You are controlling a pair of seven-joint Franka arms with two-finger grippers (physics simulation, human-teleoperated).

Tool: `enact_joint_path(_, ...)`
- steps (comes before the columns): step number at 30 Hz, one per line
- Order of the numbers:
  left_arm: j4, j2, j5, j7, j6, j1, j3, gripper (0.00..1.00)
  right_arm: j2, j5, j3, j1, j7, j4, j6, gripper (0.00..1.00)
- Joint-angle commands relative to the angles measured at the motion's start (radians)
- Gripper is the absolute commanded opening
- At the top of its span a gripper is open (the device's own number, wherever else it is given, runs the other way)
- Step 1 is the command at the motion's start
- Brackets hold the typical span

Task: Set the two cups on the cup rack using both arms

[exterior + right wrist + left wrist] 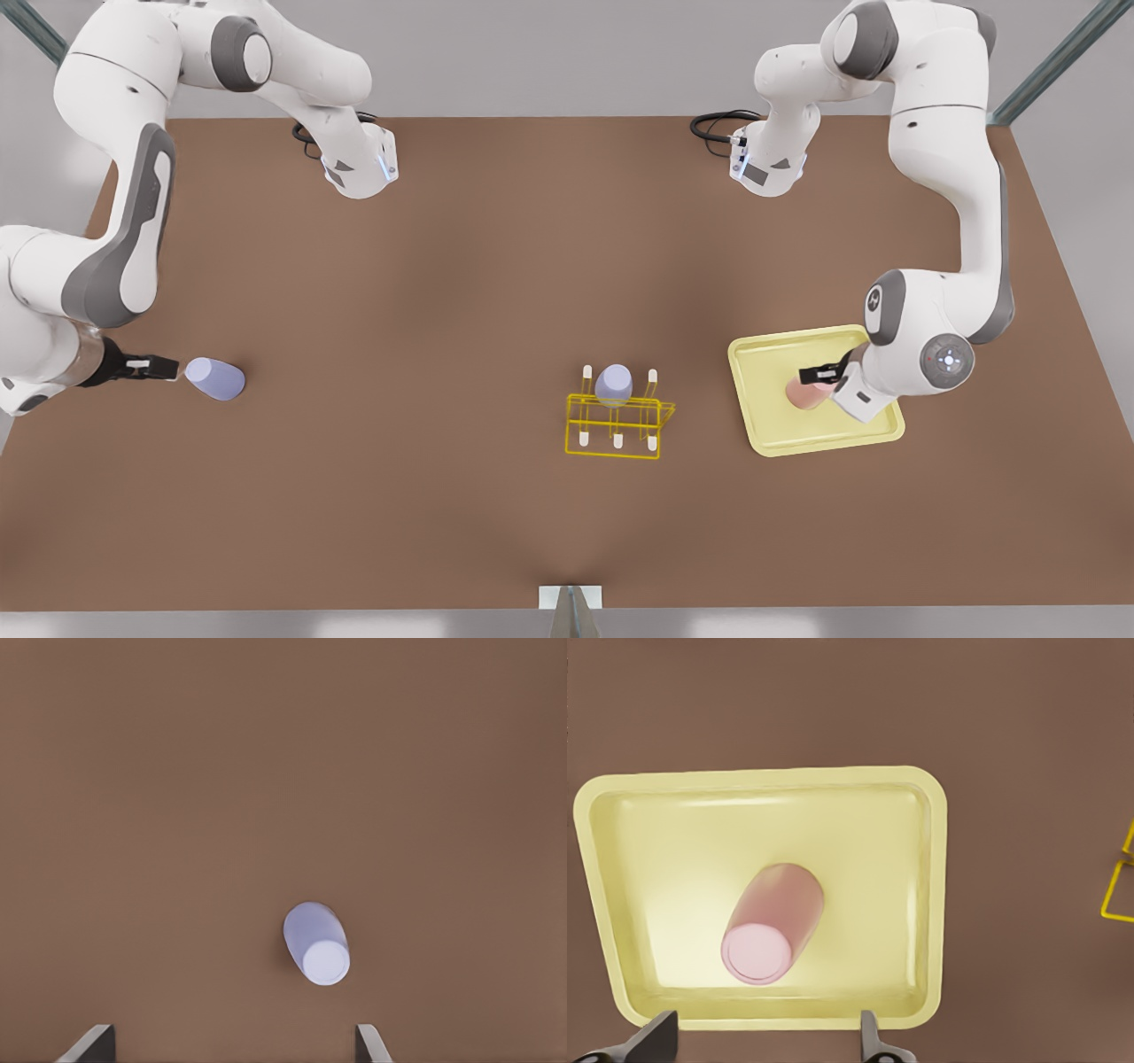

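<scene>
A pink cup (804,394) (772,923) lies on its side in a pale-yellow tray (769,356) (656,859) at the front view's right. My left gripper (819,374) (764,1038) hangs over it, open, fingers apart from the cup. At the front view's left, a lavender cup (214,378) (316,943) lies tipped on the brown table. My right gripper (156,366) (230,1041) is beside it, open and holding nothing. The yellow wire cup rack (614,427) (1121,895) stands in the middle with a second lavender cup (613,385) on a back peg.
The brown table (496,266) stretches wide between the two arms. Both arm bases and their black cables (713,124) sit along the far edge. A small grey mount (570,602) is at the near edge.
</scene>
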Motion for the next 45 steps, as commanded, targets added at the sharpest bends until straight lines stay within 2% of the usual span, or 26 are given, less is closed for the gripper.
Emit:
enact_joint_path(1, -0.009, 0.001, 0.001, 0.05, 0.147, -0.001, 0.005, 1.0, 0.047, 0.014, 0.0, -0.031, -0.061, 0.009, 0.052, 1.0)
enact_joint_path(4, -0.067, 0.0, 0.001, 0.05, 0.195, -0.001, 0.035, 1.0, 0.082, 0.015, 0.0, -0.06, -0.061, -0.041, 0.153, 1.0)
enact_joint_path(9, -0.174, 0.009, -0.005, 0.049, 0.337, -0.001, 0.048, 1.0, 0.079, 0.014, 0.003, -0.072, -0.087, -0.129, 0.173, 1.0)
enact_joint_path(11, -0.182, 0.017, -0.007, 0.049, 0.342, -0.005, 0.047, 1.0, 0.072, 0.012, 0.003, -0.083, -0.099, -0.158, 0.187, 1.0)
enact_joint_path(14, -0.205, 0.032, -0.005, 0.05, 0.376, -0.002, 0.048, 1.0, 0.024, 0.005, 0.003, -0.082, -0.118, -0.281, 0.328, 1.0)
enact_joint_path(20, -0.22, 0.052, -0.004, 0.049, 0.379, 0.001, 0.051, 1.0, -0.003, 0.008, 0.003, -0.085, -0.119, -0.419, 0.46, 1.0)
enact_joint_path(29, -0.28, 0.049, -0.004, 0.049, 0.443, 0.004, 0.053, 1.0, 0.02, 0.012, 0.003, -0.122, -0.127, -0.489, 0.506, 1.0)
enact_joint_path(35, -0.308, 0.06, -0.005, 0.049, 0.486, 0.005, 0.053, 1.0, -0.028, 0.055, 0.005, -0.132, -0.133, -0.635, 0.721, 1.0)
enact_joint_path(40, -0.308, 0.075, -0.005, 0.049, 0.497, 0.007, 0.053, 1.0, -0.019, 0.055, 0.003, -0.143, -0.133, -0.655, 0.728, 1.0)
enact_joint_path(45, -0.308, 0.07, -0.005, 0.049, 0.496, 0.007, 0.053, 0.94, 0.003, 0.046, 0.003, -0.146, -0.15, -0.664, 0.728, 1.0)
